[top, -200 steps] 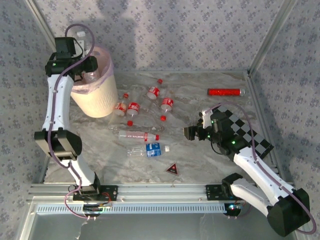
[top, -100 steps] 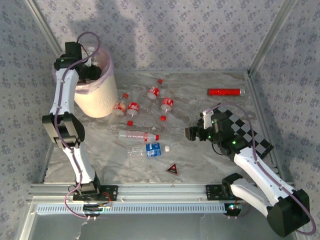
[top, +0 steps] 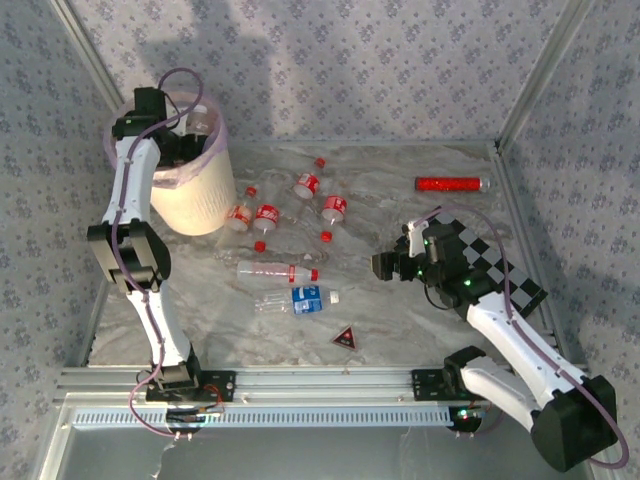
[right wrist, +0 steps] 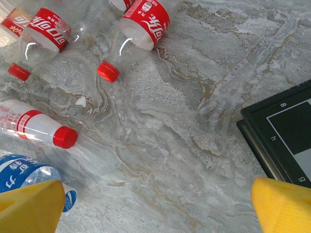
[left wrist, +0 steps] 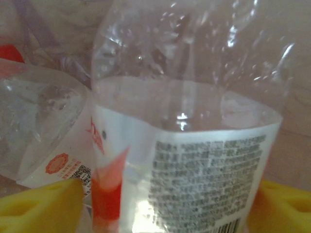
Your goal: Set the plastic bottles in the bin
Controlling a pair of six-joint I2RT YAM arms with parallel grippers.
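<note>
Clear plastic bottle point(left wrist: 184, 145) between wide-spread yellow pads point(left wrist: 39, 206) of left tool point(left wrist: 165, 213), at bin point(top: 200, 205) mouth; right tool point(right wrist: 155, 204) wide, empty, above counter point(right wrist: 204, 121) near loose plastic bottles point(right wrist: 143, 22).

Top view: soft, even light, slightly hazy; broad dim shadow across the back wall point(top: 300, 60). Left wrist: bottle point(left wrist: 194, 145) too close, soft focus, white glare low on its label, speckled highlights above. Right wrist: marble worktop point(right wrist: 194, 145) sharp, cool-toned; yellow fingertips point(right wrist: 29, 204) at the lower corners blurred
</note>
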